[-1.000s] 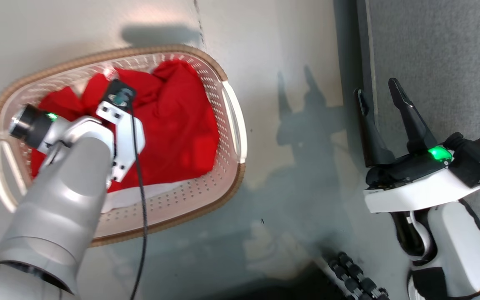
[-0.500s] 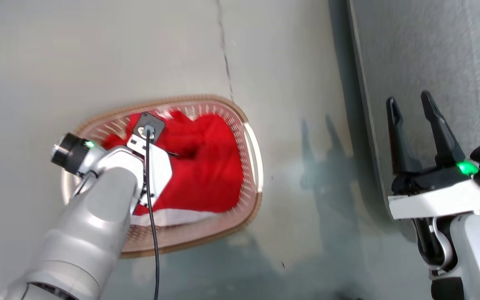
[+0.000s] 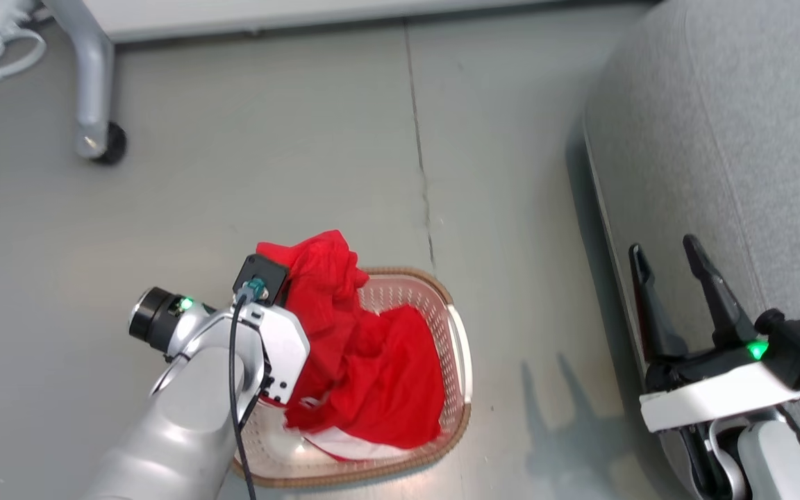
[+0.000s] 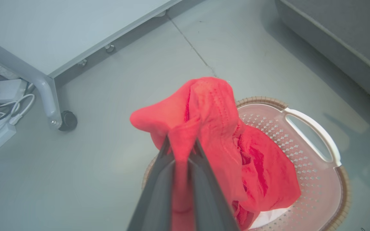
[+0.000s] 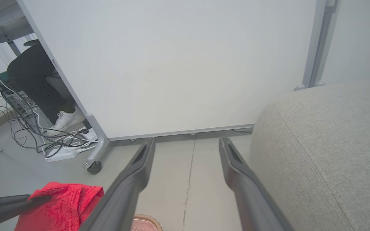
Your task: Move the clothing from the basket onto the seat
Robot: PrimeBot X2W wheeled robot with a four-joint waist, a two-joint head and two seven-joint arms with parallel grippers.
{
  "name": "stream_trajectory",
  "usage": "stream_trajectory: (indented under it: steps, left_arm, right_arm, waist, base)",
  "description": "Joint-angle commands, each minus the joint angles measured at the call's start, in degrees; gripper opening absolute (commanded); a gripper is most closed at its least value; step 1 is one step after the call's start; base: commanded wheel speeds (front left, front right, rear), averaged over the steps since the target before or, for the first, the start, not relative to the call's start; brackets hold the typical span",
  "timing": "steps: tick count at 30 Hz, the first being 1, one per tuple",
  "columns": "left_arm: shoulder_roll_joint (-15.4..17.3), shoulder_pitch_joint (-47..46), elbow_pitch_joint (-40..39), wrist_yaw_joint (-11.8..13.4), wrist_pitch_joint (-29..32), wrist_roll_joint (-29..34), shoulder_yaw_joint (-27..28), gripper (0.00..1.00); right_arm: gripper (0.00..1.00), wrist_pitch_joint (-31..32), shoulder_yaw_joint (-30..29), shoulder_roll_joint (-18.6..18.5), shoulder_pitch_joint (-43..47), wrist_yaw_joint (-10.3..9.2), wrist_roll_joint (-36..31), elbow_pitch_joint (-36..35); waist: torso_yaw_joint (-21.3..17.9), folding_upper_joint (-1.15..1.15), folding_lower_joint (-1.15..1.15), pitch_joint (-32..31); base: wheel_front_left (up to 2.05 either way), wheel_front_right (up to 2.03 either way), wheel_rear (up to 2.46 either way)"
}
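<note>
One wad of clothing (image 4: 210,106) is pinched tight in the left gripper (image 4: 181,142), up above the basket (image 3: 457,326) rim, tail probably draped inside. Right gripper (image 3: 662,244) gapes beside the seat (image 3: 740,139) edge, bare floor (image 3: 511,243) between.

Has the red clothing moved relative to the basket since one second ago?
Yes. The left gripper has lifted one end of the clothing up above the rim of the basket; the rest hangs down inside.
</note>
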Motion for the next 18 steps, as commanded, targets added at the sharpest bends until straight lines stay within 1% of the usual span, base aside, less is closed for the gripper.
stream_trajectory:
  steps: [1,6,11,14,18]
  left_arm:
    - [0.27,0.99,-0.41,0.12,-0.84,-0.54,0.19,0.0]
    - [0.26,3.15,-4.54,0.78,-4.71,-3.49,0.23,0.0]
    - [0.23,4.05,-11.28,2.37,-5.96,-5.68,1.23,0.0]
    - [0.26,4.25,-18.48,4.18,-6.0,-5.89,3.26,0.0]
    - [0.26,5.55,-28.73,6.01,-5.96,-4.49,6.58,0.0]
  right_arm:
    - [1.0,-0.22,0.21,-0.19,0.88,0.05,-0.42,0.0]
    - [1.0,-0.22,0.33,0.0,3.38,0.05,-0.73,0.21]
    - [1.0,-0.22,0.2,0.15,5.6,0.05,-1.48,0.27]
    - [1.0,-0.22,-0.16,0.21,6.29,0.05,-1.8,0.04]
    - [1.0,-0.22,-0.37,0.71,7.18,0.05,-2.16,0.02]
  waist:
    - [2.19,0.0,0.0,-5.09]
    - [3.53,0.0,0.0,-9.66]
    - [5.09,0.0,0.0,-13.28]
    - [5.98,0.0,0.0,-14.69]
    - [6.46,0.0,0.0,-16.5]
  base:
    - [0.0,0.0,0.0]
    - [0.0,0.0,0.0]
    - [0.0,0.0,0.0]
    - [0.0,0.0,0.0]
    - [0.0,0.0,0.0]
